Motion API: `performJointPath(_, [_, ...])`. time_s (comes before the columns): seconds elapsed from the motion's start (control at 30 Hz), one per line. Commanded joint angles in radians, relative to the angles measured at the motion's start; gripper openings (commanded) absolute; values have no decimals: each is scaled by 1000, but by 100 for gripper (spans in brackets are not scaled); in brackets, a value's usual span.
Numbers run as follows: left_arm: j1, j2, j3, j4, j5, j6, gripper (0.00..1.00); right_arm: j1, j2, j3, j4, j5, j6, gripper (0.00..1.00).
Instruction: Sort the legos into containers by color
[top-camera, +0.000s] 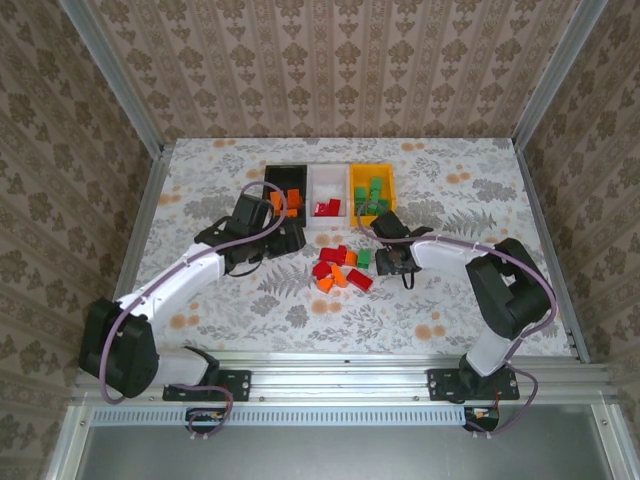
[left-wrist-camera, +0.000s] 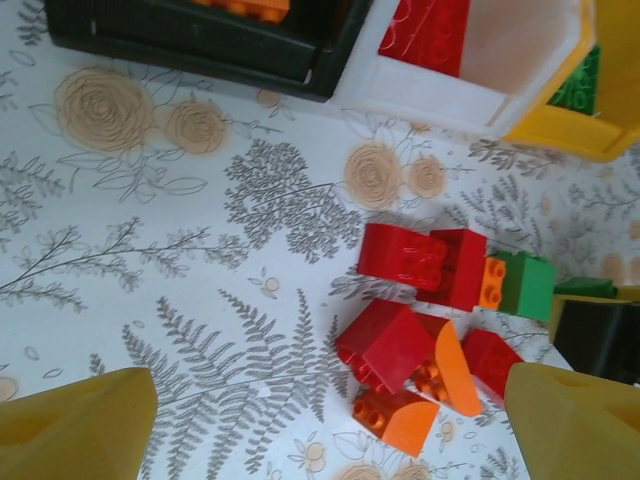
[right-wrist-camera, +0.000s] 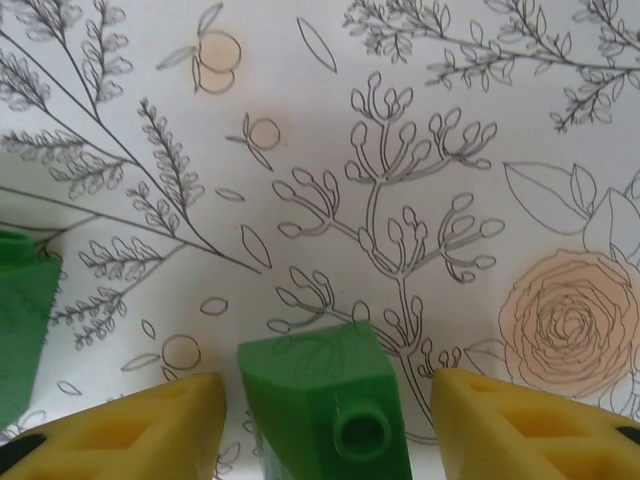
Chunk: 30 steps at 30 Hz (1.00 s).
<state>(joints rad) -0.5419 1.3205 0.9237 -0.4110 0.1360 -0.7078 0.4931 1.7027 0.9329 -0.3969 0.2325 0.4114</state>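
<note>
Three containers stand in a row at the back: black (top-camera: 270, 178) with orange bricks, white (top-camera: 326, 180) with red ones, yellow (top-camera: 355, 178) with green ones. A loose pile of red and orange legos (top-camera: 338, 270) lies in front of them, with a green brick (top-camera: 364, 257) at its right side. My left gripper (top-camera: 287, 238) hangs left of the pile, wide open (left-wrist-camera: 330, 430); nothing is between its fingers. My right gripper (top-camera: 392, 262) stands open (right-wrist-camera: 330, 435) around a green brick (right-wrist-camera: 320, 395) lying on the table, with a gap on each side.
Another green brick (right-wrist-camera: 20, 330) lies just left of the right gripper's fingers. The black bin's wall (left-wrist-camera: 200, 45), the white bin (left-wrist-camera: 520, 60) and the yellow bin's corner (left-wrist-camera: 575, 135) stand close behind the pile. Metal rails edge the floral table (top-camera: 200, 300).
</note>
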Motion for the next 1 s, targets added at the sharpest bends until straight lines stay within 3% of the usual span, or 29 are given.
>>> performJointPath(0.0, [6,-7,-31,47,35,-13,100,-10,30,31,19,11,-14,54])
performJointPath(0.3, [5,-20,-100,127,62,-54,100,0,8,19,3,20,-8,32])
performJointPath(0.63, [4,-26,-120,143,91,-66,100,15,-155,94,-40,64,-21,30])
performJointPath(0.77, [-2,-39,-139,172,93,-87,100,-9,-74,271,-69,82,-86,30])
performJointPath(0.97, [-7,-69,-190,184,95,-114,100,-62,187,591,-133,89,-130,30])
